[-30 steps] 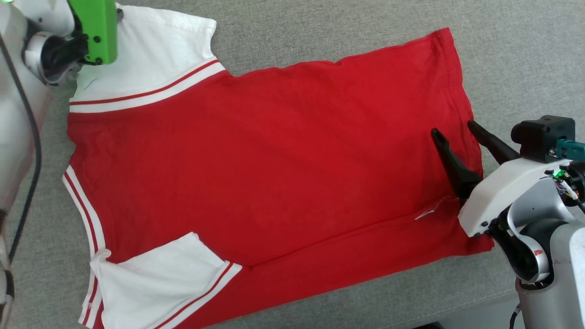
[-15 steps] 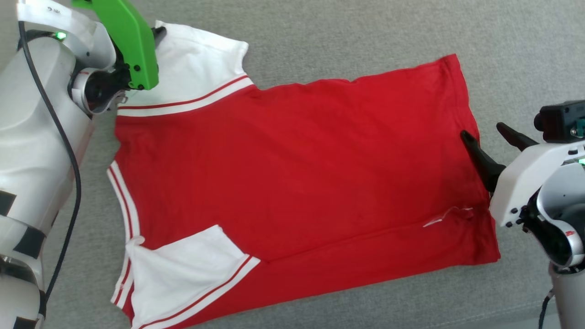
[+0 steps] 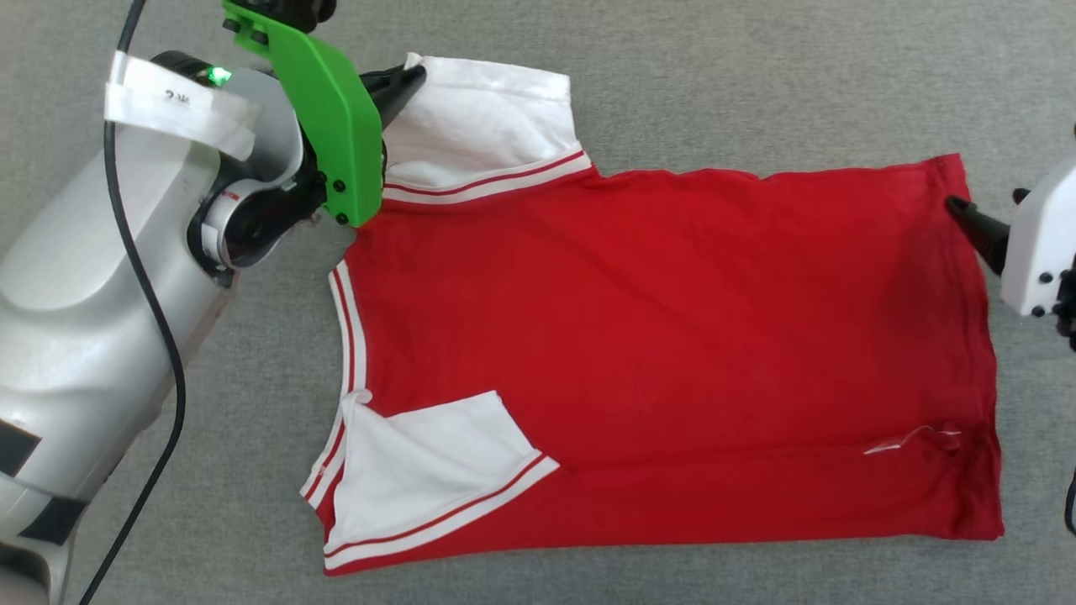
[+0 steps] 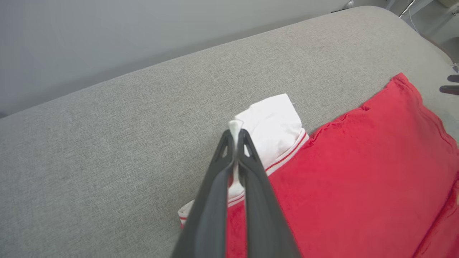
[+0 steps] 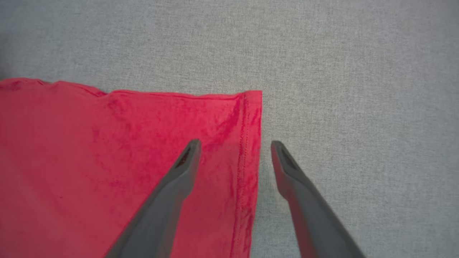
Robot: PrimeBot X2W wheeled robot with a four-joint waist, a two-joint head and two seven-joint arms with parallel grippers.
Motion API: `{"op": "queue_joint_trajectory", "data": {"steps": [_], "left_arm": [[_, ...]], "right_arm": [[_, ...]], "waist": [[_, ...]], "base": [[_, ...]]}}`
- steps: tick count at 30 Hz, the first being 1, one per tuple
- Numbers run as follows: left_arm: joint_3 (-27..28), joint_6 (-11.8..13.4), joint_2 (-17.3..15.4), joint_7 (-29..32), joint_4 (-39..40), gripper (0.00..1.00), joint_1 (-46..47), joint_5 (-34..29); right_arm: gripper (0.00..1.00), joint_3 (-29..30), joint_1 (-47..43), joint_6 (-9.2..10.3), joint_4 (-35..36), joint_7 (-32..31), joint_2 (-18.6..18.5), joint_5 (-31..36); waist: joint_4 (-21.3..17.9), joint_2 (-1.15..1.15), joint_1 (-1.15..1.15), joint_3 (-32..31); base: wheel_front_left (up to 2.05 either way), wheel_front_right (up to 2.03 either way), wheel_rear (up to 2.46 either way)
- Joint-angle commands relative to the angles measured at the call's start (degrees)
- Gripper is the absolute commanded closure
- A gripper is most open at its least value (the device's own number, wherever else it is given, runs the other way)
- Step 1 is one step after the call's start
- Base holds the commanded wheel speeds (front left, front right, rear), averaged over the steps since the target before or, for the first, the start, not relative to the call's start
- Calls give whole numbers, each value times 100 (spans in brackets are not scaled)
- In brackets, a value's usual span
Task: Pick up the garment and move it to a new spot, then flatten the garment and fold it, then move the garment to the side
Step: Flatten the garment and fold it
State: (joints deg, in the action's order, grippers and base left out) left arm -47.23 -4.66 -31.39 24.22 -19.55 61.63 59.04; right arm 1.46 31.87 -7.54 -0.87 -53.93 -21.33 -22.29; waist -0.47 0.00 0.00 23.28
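The garment (image 3: 656, 319) lies spread flat on a grey fabric-covered surface (image 3: 756, 84), plain red side up. In the head view its long axis runs straight across, from 9 o'clock to 3 o'clock. The red-and-white striped collar (image 3: 345, 336) points to 9 o'clock and the hem (image 3: 979, 378) to 3 o'clock.

One white sleeve (image 3: 479, 118) sticks out toward 11 o'clock, away from the red body. The other white sleeve (image 3: 429, 470), at 7 o'clock, is folded inward and lies on top of the red cloth. A long crease runs parallel to the lower edge. A small white tag (image 3: 912, 439) shows on it at about 4 o'clock.

The left hand (image 3: 408, 80) is at 11 o'clock behind a green bracket (image 3: 332, 126). Its fingers are pressed together on the outer corner of the stretched sleeve. In the left wrist view a sliver of white cloth shows pinched between the two dark fingers (image 4: 251, 172), and the corner is lifted a little off the surface.

The right hand (image 3: 985, 200) is at 3 o'clock, by the far corner of the hem. Its fingers are spread and pinch nothing. In the right wrist view one finger (image 5: 179, 175) lies over the red cloth and the other over bare grey fabric, with the stitched hem edge between them. Whether they touch the cloth I cannot tell.
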Motion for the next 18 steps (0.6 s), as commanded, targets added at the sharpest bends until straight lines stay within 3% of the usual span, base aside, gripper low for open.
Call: {"op": "queue_joint_trajectory", "data": {"steps": [1,7,18], "left_arm": [[3,74,-72,9,176,100,-128,-45],[-16,285,-235,69,855,100,-235,-114],[-37,424,-290,71,1426,100,-248,-194]], "right_arm": [[0,36,177,5,-147,-97,-41,51],[0,214,685,5,-795,-389,-119,172],[0,228,1085,5,-1534,-268,-47,353]], "waist": [[135,0,0,128],[300,0,0,349],[535,0,0,613]], "base": [[0,0,0],[0,0,0],[0,0,0]]}}
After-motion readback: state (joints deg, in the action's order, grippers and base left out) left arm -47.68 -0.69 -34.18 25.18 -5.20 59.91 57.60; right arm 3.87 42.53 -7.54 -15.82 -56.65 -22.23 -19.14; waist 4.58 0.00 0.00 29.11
